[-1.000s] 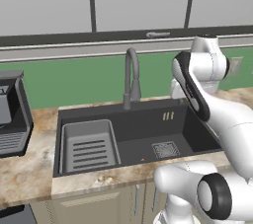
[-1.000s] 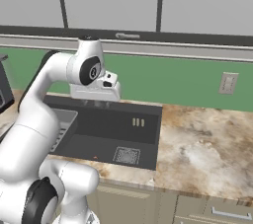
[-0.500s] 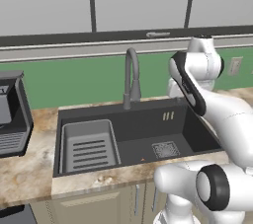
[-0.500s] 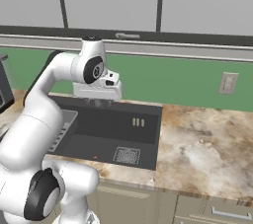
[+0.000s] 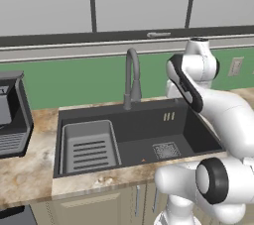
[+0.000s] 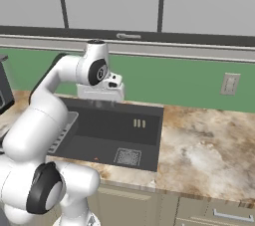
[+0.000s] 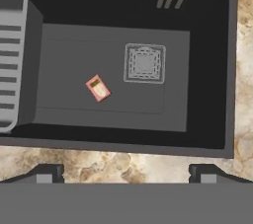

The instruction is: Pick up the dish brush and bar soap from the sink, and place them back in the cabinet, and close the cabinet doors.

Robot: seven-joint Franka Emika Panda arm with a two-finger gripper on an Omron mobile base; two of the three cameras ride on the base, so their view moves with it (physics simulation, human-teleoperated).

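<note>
The soap (image 7: 98, 88) lies flat on the sink (image 7: 207, 70) floor, a small pinkish-orange block set at a slant, just beside the drain grate (image 7: 144, 63) and between it and the ribbed tray (image 7: 12, 60); from the left base it is only a speck (image 5: 143, 160) near the front wall. I cannot make out the brush anywhere in the basin, so the soap looks like the piece to take first. The hand (image 7: 126, 171) hangs high above the sink with its fingers spread wide and nothing between them, the tips over the front part of the basin rather than over the soap. From here the main risk is a descent that is off line: the soap sits ahead of the fingers, so a straight drop would land just short of it. Because the block lies askew, fingers that are not turned to match it may pinch its corners and push it toward the grate or flick it away. It is also thin and low, so the tips may scrape the sink floor before they can close. The faucet (image 5: 131, 78) stands close to the arm and could be clipped in a swing. Compared with a second ago, the arm's upper joints have shifted slightly in both base views while the fingers have stayed equally wide; the sink and its contents have not moved.
</note>
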